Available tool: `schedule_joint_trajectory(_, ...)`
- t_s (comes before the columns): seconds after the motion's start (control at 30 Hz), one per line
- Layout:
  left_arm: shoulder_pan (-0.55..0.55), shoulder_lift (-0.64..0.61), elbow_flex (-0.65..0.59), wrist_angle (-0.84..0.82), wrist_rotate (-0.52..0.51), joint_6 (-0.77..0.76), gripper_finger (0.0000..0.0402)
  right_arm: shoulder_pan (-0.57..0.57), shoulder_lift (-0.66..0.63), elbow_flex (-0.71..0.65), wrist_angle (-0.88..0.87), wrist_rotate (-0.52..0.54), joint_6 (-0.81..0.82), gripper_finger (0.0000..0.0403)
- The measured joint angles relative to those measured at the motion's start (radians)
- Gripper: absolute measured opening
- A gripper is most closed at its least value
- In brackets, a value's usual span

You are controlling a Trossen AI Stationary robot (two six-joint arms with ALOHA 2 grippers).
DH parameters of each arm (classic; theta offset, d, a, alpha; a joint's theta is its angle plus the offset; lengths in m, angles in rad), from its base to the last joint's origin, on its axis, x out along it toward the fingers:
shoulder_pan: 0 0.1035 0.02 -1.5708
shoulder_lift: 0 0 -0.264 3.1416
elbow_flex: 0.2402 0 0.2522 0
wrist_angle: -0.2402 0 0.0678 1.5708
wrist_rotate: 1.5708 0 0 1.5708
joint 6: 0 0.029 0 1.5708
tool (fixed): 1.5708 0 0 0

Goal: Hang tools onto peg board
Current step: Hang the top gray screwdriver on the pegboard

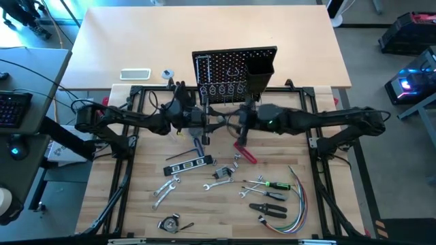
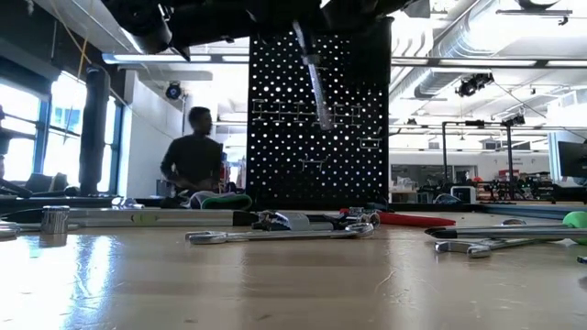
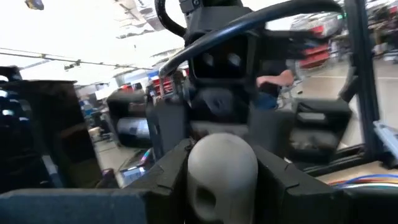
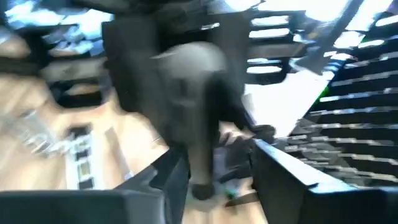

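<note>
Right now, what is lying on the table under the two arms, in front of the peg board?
Below the arms, the high view shows a black level, silver wrenches and a red-handled tool on the table. The arms cover the strip nearest the peg board, so anything there is hidden.

A coloured wire bundle (image 1: pixel 298 197) lies on the table (image 1: pixel 102 197) — a person (image 2: pixel 194 156), perhaps seated, behind.

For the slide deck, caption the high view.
Both arms meet before the peg board; tools lie scattered on the table below.

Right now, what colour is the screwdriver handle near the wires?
Green screwdriver handle, with black; clearest in the high view.
</note>
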Motion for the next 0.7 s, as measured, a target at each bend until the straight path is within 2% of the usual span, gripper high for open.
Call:
schedule_joint_trajectory(0.1,-0.003,-0.022,0.001,-0.002,-0.021,0.024,0.0108,0.002,-0.042,0.003,-0.050,0.093,0.003,0.0179)
schedule_joint_trajectory(0.27,-0.003,-0.060,0.001,0.014,-0.052,0.054,0.0108,0.026,-0.123,0.002,-0.156,0.199,0.017,0.0185)
schedule_joint_trajectory(0.47,-0.005,-0.072,0.031,0.007,-0.153,0.129,0.0108,0.061,-0.179,0.002,-0.289,0.316,0.091,0.0186)
schedule_joint_trajectory(0.7,-0.005,-0.047,0.129,-0.024,-0.207,0.219,0.0108,0.075,-0.180,0.001,-0.464,0.335,0.243,0.0187)
